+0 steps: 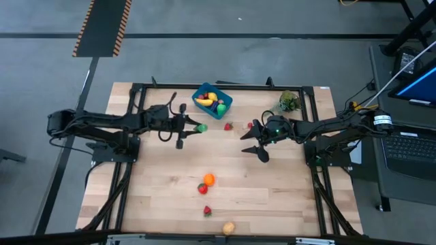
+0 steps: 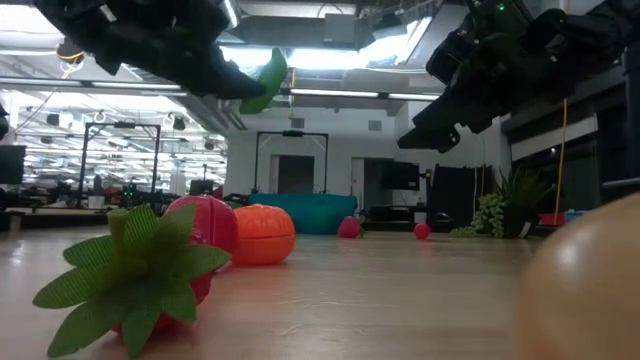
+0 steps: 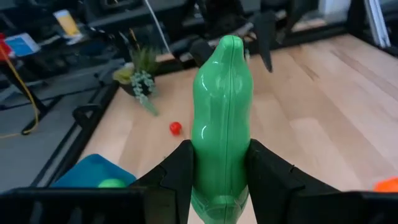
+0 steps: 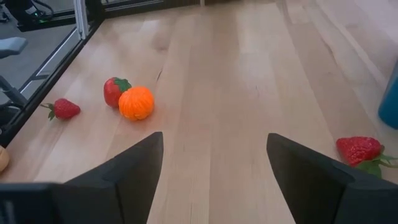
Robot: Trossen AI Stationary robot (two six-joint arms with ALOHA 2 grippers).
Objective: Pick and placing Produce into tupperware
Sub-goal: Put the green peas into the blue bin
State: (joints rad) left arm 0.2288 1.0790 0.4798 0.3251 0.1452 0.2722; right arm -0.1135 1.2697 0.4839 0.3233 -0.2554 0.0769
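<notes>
The left pincer point(image 1: 195, 127) is up off the counter point(image 1: 272, 184), clamped on a green toy vegetable point(image 3: 222, 118), and the left wrist view shows both dark fingers point(image 3: 180, 171) pressed against its lower sides while its tapered tip sticks out past them. In the high view that green piece sits just at 7 o'clock of the blue tupperware point(image 1: 223, 108), close to its rim but not over it. The tupperware itself rests near the 12 o'clock edge of the counter and already carries produce, a yellow piece point(image 1: 204, 102) and a few other colours beside it.

Over to the right pincer point(image 1: 253, 141), hanging above the counter at roughly 4 o'clock of the tupperware, fingers spread wide apart with nothing between them. A strawberry point(image 1: 228, 126) lies on the wood between the two pincers, just off the tupperware's 6 o'clock corner.

Down toward 6 o'clock, an orange fruit point(image 1: 209, 180) and a red fruit with a green top point(image 1: 202, 188) sit touching. Farther toward 6 o'clock lies another strawberry point(image 1: 207, 211), and a tan piece point(image 1: 228, 228) sits right at the counter's edge. A leafy plant sprig point(image 1: 289, 102) stands near the 1 o'clock corner.
</notes>
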